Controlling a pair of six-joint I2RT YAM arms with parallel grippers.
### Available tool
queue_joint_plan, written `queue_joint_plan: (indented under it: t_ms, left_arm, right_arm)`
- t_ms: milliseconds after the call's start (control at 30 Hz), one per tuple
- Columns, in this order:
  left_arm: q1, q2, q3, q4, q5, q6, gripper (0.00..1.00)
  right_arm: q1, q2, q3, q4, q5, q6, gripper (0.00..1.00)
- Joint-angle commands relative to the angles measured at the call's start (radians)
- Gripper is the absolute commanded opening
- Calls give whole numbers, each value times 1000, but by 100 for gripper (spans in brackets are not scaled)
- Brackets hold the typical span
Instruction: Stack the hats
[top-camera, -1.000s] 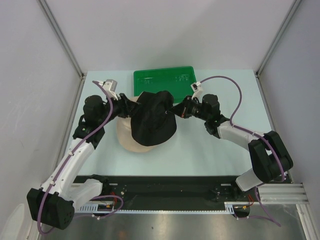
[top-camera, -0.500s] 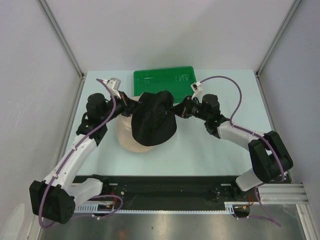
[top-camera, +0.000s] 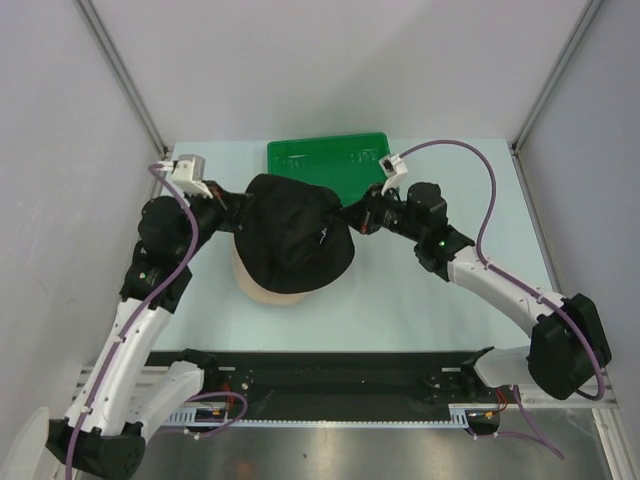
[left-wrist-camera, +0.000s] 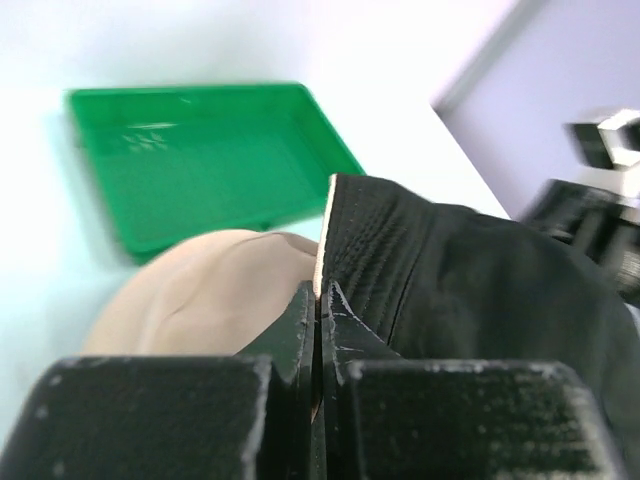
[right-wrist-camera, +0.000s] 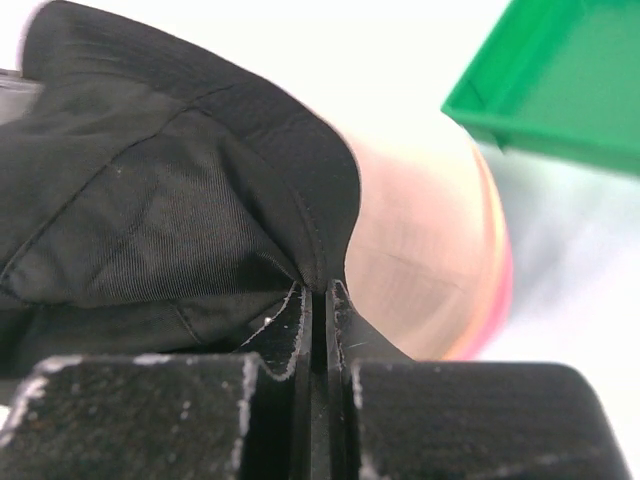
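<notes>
A black bucket hat (top-camera: 293, 234) hangs stretched between my two grippers over a beige hat (top-camera: 262, 288) that lies on the table. My left gripper (top-camera: 243, 208) is shut on the black hat's left brim (left-wrist-camera: 345, 225). My right gripper (top-camera: 350, 216) is shut on the right brim (right-wrist-camera: 300, 190). In the left wrist view the beige hat (left-wrist-camera: 200, 295) shows below the black one. In the right wrist view the beige hat (right-wrist-camera: 420, 250) has a pink edge (right-wrist-camera: 497, 290) under it, which looks like a pink hat beneath.
A green plastic tray (top-camera: 330, 160) stands at the back of the table, just behind the hats. White walls close in the table on the left, right and back.
My left gripper has shut on the black hat's left brim and pulled left and back. The hat is now spread wider and lifted between both grippers.
</notes>
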Motion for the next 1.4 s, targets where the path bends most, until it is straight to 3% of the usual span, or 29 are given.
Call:
queue_joint_plan:
  t_ms: [0, 167, 233, 333, 367, 467, 567, 800, 1133, 1300, 1367]
  left_arm:
    - [62, -19, 8, -98, -191, 21, 0]
    - [157, 22, -73, -95, -241, -69, 0]
    - [193, 39, -113, -50, -225, -108, 0]
    - [201, 68, -139, -11, -195, -157, 0]
    - [201, 70, -142, -4, -188, -160, 0]
    - [201, 56, -158, -1, -197, -154, 0]
    - [203, 21, -173, -6, -203, -142, 0]
    - [203, -36, -202, -18, -200, -135, 0]
    - [203, -52, -213, -10, -195, -138, 0]
    - [203, -58, -225, -3, -197, -141, 0]
    - [203, -62, -230, 8, -198, -145, 0]
  right_arm:
    - [33, 4, 100, -100, 81, -87, 0]
    - [48, 86, 163, -105, 89, -102, 0]
    - [48, 121, 175, -94, 79, -99, 5]
    - [48, 123, 178, -103, 58, -91, 39]
    - [48, 112, 169, -107, 59, -91, 58]
    - [45, 37, 112, -121, 75, -87, 80]
    - [39, -53, 45, -134, 84, -48, 88]
    - [80, -173, -130, 1, 13, 148, 90]
    - [156, -58, -156, 213, -66, 277, 88]
    - [186, -5, -182, 355, -125, 376, 73]
    - [202, 9, -199, 394, -122, 401, 56]
